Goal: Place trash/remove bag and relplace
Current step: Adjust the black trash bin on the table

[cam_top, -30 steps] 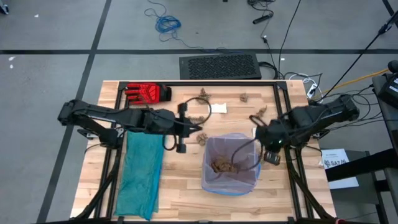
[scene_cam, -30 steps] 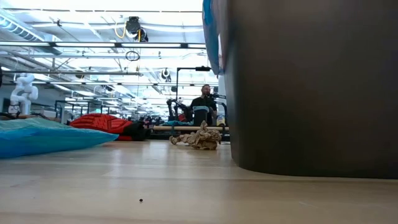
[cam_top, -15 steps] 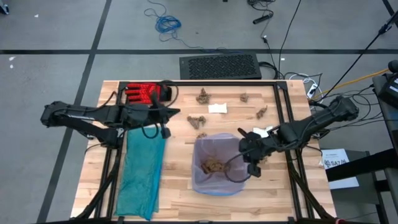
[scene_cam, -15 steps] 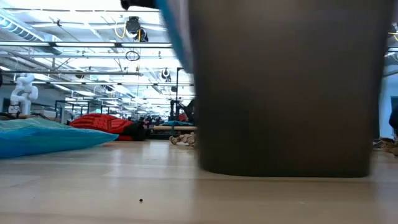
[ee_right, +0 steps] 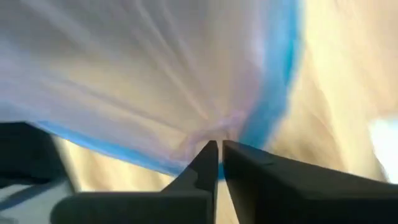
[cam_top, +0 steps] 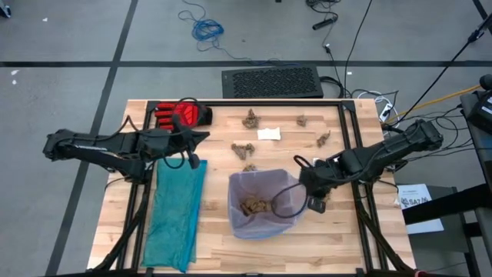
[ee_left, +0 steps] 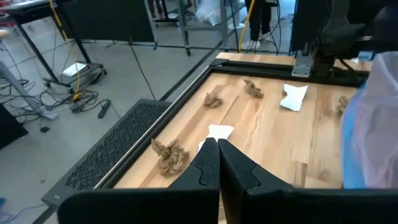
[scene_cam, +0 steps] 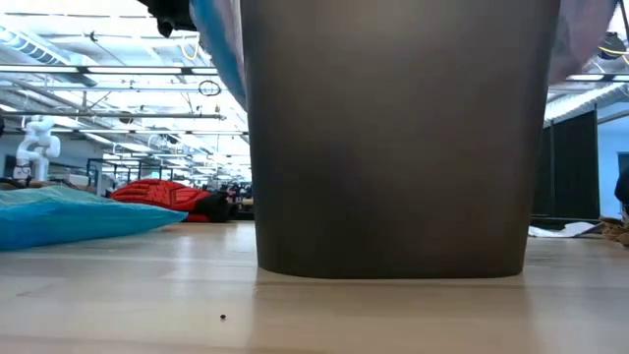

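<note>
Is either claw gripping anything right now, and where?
The right claw pinches the bag at its blue-edged rim. The left claw is shut, empty.

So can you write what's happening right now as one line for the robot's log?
right gripper: shut on bag rim | left gripper: shut, empty, near red glove | trash: some in bag, wads on table

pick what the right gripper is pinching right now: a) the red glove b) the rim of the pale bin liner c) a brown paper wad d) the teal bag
b, since the right wrist view shows the right gripper shut on the bag at its blue-edged rim, and the high view puts it at the bin's right side.
</note>
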{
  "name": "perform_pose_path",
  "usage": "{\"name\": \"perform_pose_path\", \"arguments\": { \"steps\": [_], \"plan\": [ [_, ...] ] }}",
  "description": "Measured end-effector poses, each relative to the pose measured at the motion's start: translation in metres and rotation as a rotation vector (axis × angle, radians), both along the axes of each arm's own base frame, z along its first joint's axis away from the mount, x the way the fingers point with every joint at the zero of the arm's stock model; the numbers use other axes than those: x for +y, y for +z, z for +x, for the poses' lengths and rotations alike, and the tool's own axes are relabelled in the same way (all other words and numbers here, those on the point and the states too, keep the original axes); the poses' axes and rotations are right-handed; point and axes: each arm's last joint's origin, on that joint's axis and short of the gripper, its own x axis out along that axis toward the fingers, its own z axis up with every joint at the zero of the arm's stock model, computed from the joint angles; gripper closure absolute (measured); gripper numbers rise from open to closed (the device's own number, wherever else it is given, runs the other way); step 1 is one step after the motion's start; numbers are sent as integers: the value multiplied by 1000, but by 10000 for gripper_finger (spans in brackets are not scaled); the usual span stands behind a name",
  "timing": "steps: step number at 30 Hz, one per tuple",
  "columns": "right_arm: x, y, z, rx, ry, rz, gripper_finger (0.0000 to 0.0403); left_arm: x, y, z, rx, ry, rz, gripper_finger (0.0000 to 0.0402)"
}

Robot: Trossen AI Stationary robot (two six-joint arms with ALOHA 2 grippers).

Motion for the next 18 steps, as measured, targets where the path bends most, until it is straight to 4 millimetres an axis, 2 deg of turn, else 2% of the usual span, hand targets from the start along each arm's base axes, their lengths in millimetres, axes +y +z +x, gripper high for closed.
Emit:
{"name": "perform_pose_path", "arguments": {
  "steps": [4,7,13,18],
  "plan": [
    [0,-14,-19,176,-90,-78,353,0,-1,-4,-16,4,-10,401],
    [4,-23,-23,199,-96,-84,323,0,1,-4,-26,4,-10,401],
    [12,-24,-9,46,-83,-9,269,0,2,-4,-39,4,-10,401],
    [19,-17,6,-128,-50,70,250,0,2,-4,-38,3,-8,402]
  ]
}}
